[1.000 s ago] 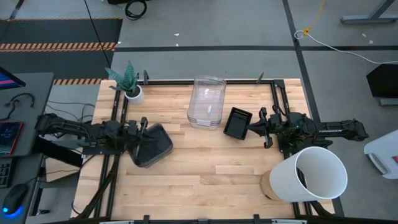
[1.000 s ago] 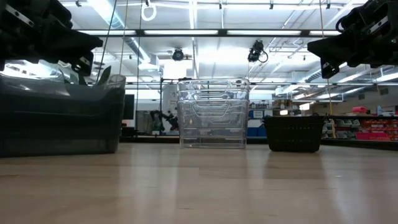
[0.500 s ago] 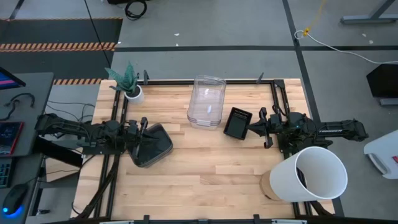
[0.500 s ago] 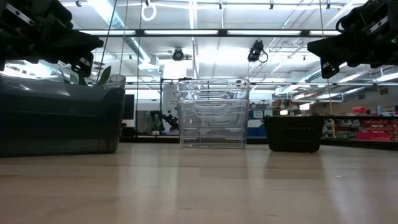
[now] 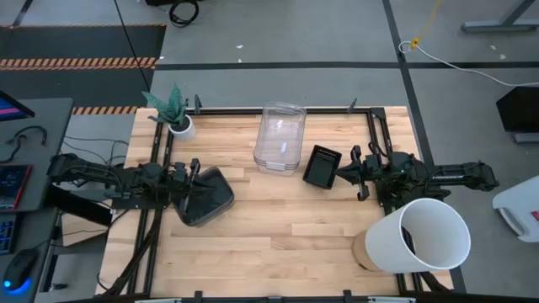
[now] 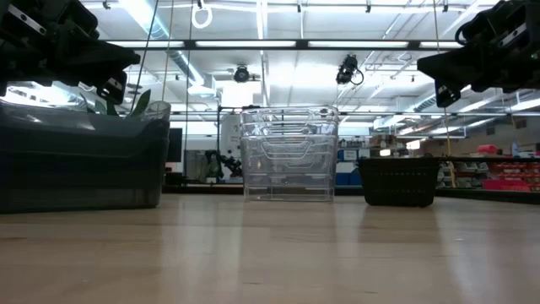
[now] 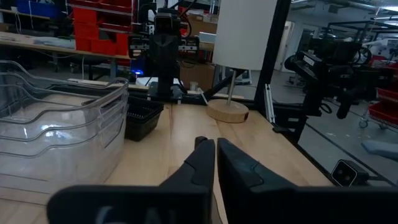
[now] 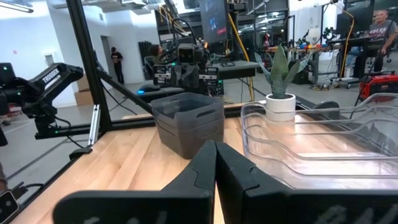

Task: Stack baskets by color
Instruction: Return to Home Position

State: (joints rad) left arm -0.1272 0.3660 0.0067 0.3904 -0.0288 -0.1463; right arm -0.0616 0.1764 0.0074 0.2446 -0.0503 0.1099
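Observation:
Three stacks of baskets stand on the wooden table. The clear stack [image 5: 280,137] [image 6: 288,152] is at the far middle, with the black perforated stack [image 5: 322,166] [image 6: 399,180] to its right. The smoky grey stack [image 5: 204,195] [image 8: 189,124] is at the left. My left gripper [image 5: 194,173] [image 7: 216,142] is shut and level, hanging above the grey stack's left edge with air between them in the low view. My right gripper [image 5: 357,173] [image 8: 216,144] is shut and level, right of the black stack. Neither holds anything.
A large white lamp stands on a round wooden base at the near right corner. A small white pot with a green plant [image 5: 178,124] stands at the far left corner. Black frame rails run along the table's edges. Bare wood lies in the near middle.

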